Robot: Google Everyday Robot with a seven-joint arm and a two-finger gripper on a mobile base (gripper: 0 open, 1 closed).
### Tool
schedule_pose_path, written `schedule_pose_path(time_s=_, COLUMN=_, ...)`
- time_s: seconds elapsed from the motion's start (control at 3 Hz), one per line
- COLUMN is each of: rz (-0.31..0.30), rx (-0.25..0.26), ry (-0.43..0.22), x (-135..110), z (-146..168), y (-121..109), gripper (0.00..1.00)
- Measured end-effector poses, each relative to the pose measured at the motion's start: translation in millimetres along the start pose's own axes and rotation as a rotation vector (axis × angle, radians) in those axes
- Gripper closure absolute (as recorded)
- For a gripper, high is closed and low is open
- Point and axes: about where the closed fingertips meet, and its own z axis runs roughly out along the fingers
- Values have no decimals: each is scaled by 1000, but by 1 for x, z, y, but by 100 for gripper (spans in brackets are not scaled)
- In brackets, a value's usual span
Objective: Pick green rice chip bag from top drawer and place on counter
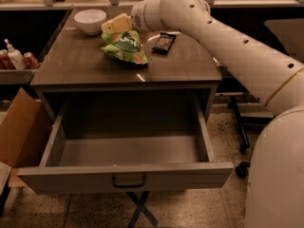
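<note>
The green rice chip bag lies on the counter, left of centre and towards the back. My gripper is at the bag's far upper edge, just above it, at the end of the white arm that reaches in from the right. I cannot tell whether it touches the bag. The top drawer is pulled out fully below the counter. Its grey inside is empty and its dark handle is at the front centre.
A white bowl stands at the counter's back left. A small black wrapper lies right of the bag. A cardboard box leans left of the drawer. Bottles and cans sit on a low shelf at far left. A chair base is at the right.
</note>
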Motion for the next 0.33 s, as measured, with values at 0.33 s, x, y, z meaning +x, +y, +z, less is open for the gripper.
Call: schedule_pose_path(time_s=0.33, rz=3, rx=75, ry=-4, x=-3, z=-32, y=-24, gripper=0)
